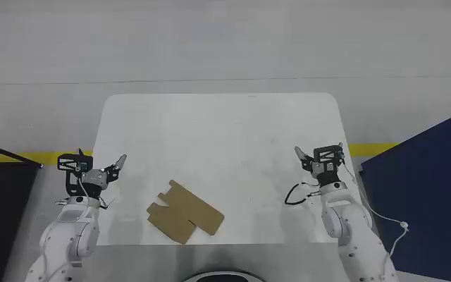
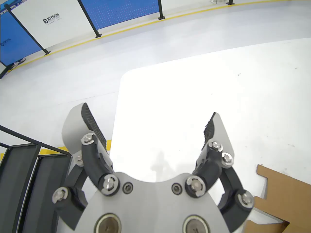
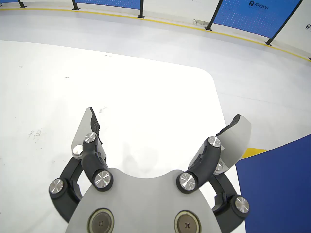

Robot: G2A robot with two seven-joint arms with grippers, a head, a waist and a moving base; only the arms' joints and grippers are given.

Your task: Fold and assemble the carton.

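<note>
Lying flat on the white table (image 1: pixel 225 127), the carton (image 1: pixel 185 211) is seen from the top view as an unfolded brown cardboard blank, close to the near edge and left of the middle. The left gripper (image 1: pixel 102 156) is held at the table's left edge, near the carton but apart from it, its jaws spread wide with nothing between them. The blank's whole outline is given by the top view, while a notched corner is caught in the left wrist view, beside one ribbed finger (image 2: pixel 213 132). The right gripper (image 1: pixel 318 149) is held at the right edge, well apart from the carton, likewise released and unladen. A dark blue panel (image 3: pixel 274 183) beside the table is shown in the right wrist view.
</note>
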